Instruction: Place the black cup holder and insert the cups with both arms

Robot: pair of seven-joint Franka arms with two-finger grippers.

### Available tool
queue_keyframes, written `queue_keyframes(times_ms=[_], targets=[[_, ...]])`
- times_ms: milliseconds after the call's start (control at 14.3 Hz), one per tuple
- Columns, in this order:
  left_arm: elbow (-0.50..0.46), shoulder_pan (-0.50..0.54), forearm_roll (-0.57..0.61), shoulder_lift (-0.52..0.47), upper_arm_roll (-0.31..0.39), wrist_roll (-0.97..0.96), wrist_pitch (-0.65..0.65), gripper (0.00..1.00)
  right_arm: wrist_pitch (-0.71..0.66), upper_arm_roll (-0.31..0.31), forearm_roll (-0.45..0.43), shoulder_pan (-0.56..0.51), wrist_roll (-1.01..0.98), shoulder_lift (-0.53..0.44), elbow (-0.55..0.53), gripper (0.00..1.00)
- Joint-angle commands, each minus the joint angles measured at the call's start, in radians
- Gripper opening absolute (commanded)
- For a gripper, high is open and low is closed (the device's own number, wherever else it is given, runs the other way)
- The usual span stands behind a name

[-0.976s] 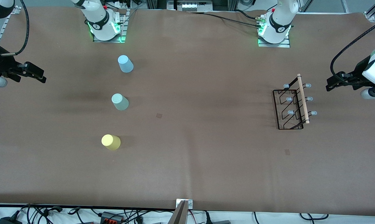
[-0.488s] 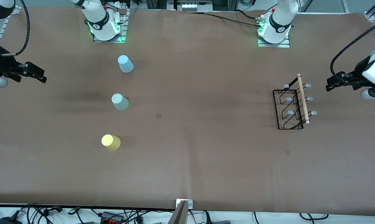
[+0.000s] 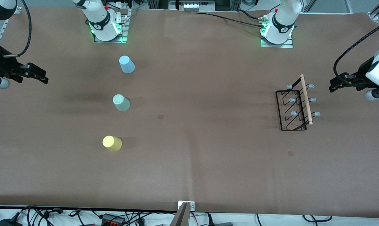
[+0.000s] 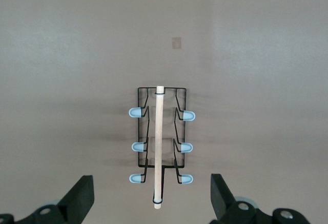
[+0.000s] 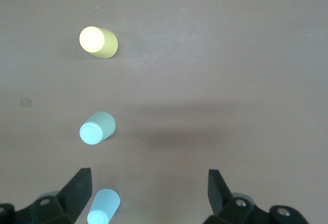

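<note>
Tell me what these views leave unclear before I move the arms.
- Blue cup: right wrist view, its lower end cut off by the picture's edge.
- Right tool: front view, at the picture's edge, most of the arm cut off.
- Left tool: front view, arm cut off by the edge.
- Rack: front view, thin wires too fine to trace how the pegs join.
- Green cup and yellow cup: whether anything is under them cannot be seen.

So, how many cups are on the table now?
3, in a row at the right arm's end: the light blue cup farthest from the front camera, the mint green cup in the middle, the yellow cup nearest. None seems hidden.
</note>
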Motion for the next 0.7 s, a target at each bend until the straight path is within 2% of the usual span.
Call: queue_keyframes(times_ms=[0,209,348,627], targets=[[0.014,-0.010,-0.006,0.022,-0.003,-0.002,0.000,1.00,0.015,0.003,-0.012,0.017,0.004,-0.007,-0.007,1.00],[0.028,-0.009,-0.009,0.068,-0.004,0.007,-0.018,1.00,0.041,0.003,-0.009,0.028,0.006,0.014,0.002,1.00],[0.013,-0.007,-0.006,0.115,-0.006,0.007,0.055,1.00,0.035,0.001,-0.011,0.026,0.004,0.036,0.014,1.00],[-0.189,0.007,-0.001,0.119,-0.006,0.062,0.264,1.00,0.047,0.003,-0.005,0.044,0.010,0.092,0.014,1.00]])
